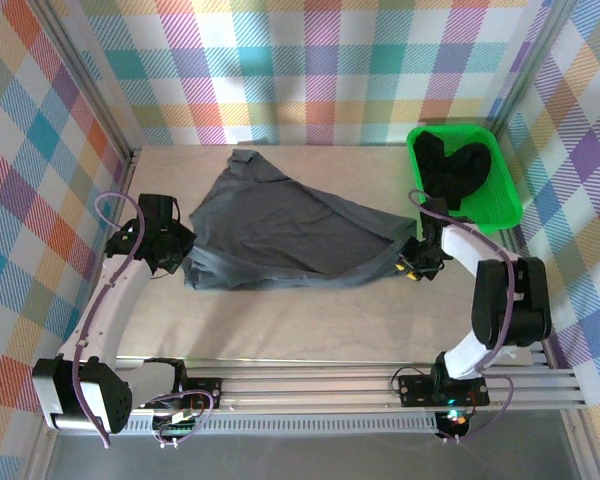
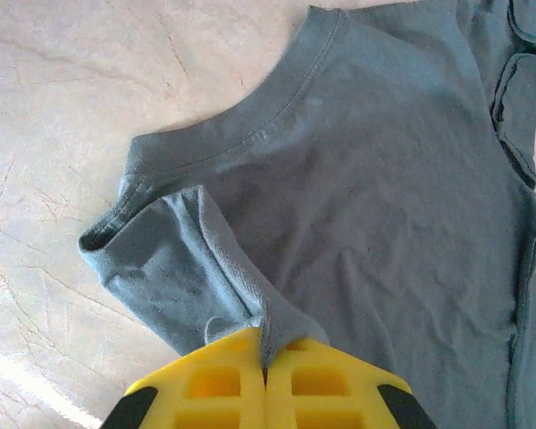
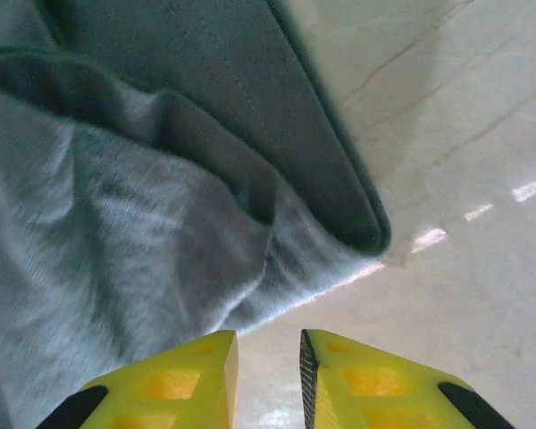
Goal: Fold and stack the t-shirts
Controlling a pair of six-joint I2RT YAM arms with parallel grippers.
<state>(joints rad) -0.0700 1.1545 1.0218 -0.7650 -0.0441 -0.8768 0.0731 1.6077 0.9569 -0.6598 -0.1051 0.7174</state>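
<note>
Two grippers sit at opposite ends of one grey shirt (image 1: 280,230), which lies rumpled and spread on the table (image 1: 310,320) between them. On the left, the left gripper (image 2: 266,344) has its yellow fingers pressed together on a pinched ridge of grey cloth. A folded-over flap of the shirt lies just ahead of it to its left. The neckband curves farther ahead, and the body of the shirt stretches ahead and to its right.

On the right, the right gripper (image 3: 268,344) has its yellow fingers slightly apart, with bare table in the gap and nothing held. The shirt's hemmed edge lies just ahead of the tips, and bunched cloth lies ahead of its left finger. Behind this gripper's wrist, on the side away from the grey shirt, a green tray (image 1: 510,205) holds black shirts (image 1: 455,170) in a heap.
</note>
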